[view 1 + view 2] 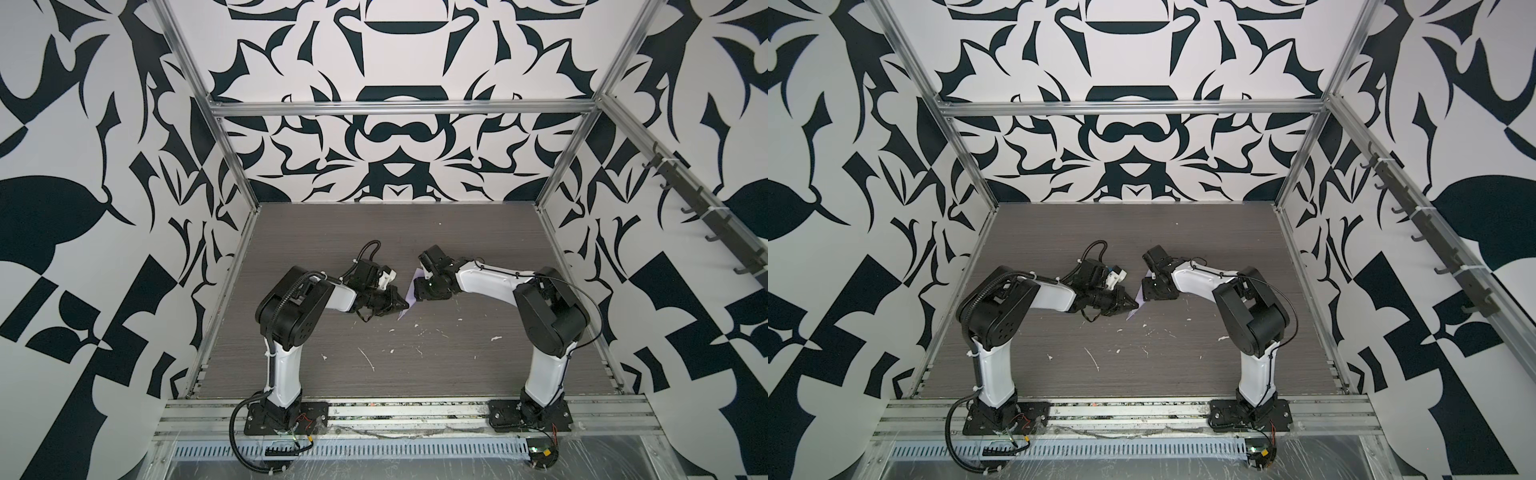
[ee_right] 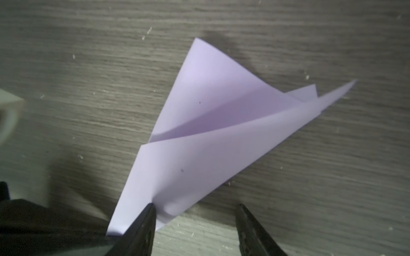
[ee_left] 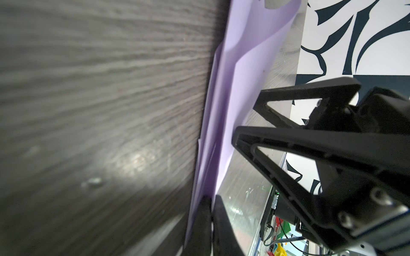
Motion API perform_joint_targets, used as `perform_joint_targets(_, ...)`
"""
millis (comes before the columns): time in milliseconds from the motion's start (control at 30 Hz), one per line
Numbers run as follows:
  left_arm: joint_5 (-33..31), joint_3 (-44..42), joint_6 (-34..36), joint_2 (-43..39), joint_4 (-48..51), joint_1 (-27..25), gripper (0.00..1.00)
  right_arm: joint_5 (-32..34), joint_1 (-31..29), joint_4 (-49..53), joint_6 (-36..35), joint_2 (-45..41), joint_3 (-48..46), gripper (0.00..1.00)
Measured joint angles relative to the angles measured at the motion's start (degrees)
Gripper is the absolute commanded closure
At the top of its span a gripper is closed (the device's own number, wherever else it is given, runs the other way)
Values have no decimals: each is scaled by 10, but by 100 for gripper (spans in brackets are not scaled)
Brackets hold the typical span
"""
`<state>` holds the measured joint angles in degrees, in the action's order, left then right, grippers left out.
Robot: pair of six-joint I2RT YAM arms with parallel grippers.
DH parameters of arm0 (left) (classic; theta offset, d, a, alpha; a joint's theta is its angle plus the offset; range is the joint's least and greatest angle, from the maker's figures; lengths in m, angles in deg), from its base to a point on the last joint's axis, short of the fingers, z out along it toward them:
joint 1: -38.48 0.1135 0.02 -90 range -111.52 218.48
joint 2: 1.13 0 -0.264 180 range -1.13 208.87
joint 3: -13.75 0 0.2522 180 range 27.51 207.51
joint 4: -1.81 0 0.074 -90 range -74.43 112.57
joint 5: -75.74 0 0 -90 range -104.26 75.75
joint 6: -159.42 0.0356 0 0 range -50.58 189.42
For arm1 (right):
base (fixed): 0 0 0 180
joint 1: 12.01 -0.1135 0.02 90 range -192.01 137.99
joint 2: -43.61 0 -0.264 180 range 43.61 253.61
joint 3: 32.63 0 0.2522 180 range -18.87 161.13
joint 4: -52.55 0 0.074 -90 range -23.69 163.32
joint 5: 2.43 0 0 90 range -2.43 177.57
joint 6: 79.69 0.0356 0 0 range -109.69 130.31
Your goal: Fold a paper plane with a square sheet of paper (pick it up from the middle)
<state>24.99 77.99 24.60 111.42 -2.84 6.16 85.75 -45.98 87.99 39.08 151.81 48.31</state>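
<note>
The square sheet of paper (image 2: 199,144) is lilac and folded into a narrow pointed shape with loose flaps lifting; it lies mid-table (image 1: 409,293) (image 1: 1139,298). My left gripper (image 3: 211,199) is shut on one long edge of it, fingers almost together with the paper (image 3: 235,88) pinched between them; in both top views its tip (image 1: 405,306) (image 1: 1136,308) meets the paper from the left. My right gripper (image 2: 196,209) hangs open just above the paper, one fingertip (image 2: 149,212) touching the paper. From above, it (image 1: 419,291) (image 1: 1148,291) covers much of the sheet.
The grey wood-grain table (image 1: 374,232) carries scattered white flecks (image 1: 368,357) in front of the arms. Black-and-white patterned walls and an aluminium frame (image 1: 399,109) close in three sides. A metal rail (image 1: 407,411) holding both arm bases runs along the front edge.
</note>
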Motion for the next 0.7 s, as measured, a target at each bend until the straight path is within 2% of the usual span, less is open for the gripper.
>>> perform_joint_targets(233, -9, 2, 4, -10, 13, 0, 83, 39, -6, 7, 6, 18, 21, 37)
perform_joint_targets(700, -33, 14, 14, -19, 59, 0, 85, 80, -18, 18, 19, 29, 27, 45)
